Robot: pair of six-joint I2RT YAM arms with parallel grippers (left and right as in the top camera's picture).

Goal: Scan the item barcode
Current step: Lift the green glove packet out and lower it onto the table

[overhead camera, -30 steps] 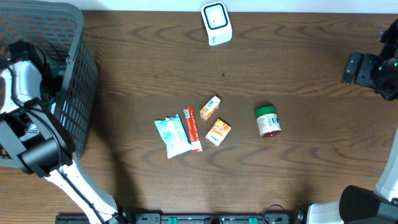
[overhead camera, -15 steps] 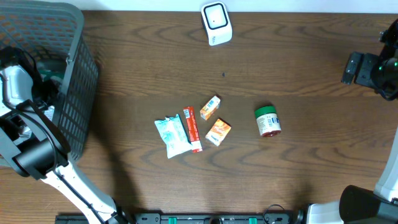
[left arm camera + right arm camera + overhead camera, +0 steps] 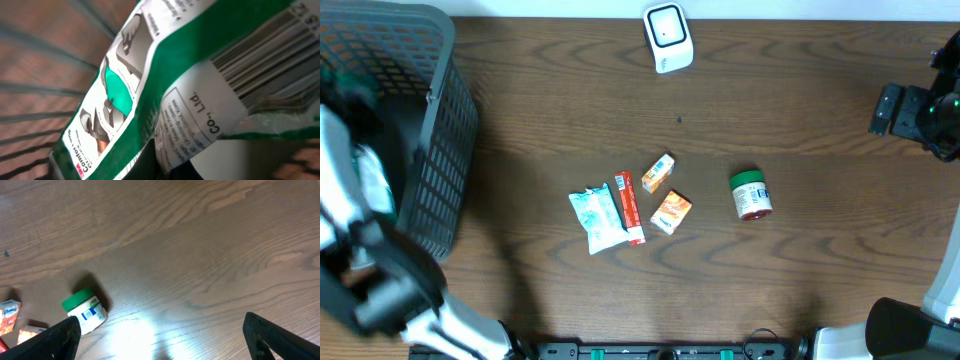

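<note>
Wooden table [image 3: 770, 290] overhead; only left wrist shows barcode [image 3: 260, 65] on green packet [image 3: 165, 85].

dark wood-grain table [image 3: 820, 100], soft glare [image 3: 135, 330], pale strip [image 3: 520, 8] beyond far edge, perhaps wall

Site reads as a robotics lab bench set up as a mock shop checkout. Evidence: wood-grain table [image 3: 800, 100] w/ grey mesh shopping basket [image 3: 440, 150] far across from the right gripper [image 3: 161, 322], white barcode scanner [image 3: 667, 37] at the back edge between them, and loose retail goods, i.e. green-lid jar [image 3: 751, 195] nearest that gripper, small cartons [image 3: 671, 212] and sachets [image 3: 596, 218] beyond it. Green-and-white pack [image 3: 200, 75] w/ printed barcode fills the left wrist cam, basket mesh behind.
</note>
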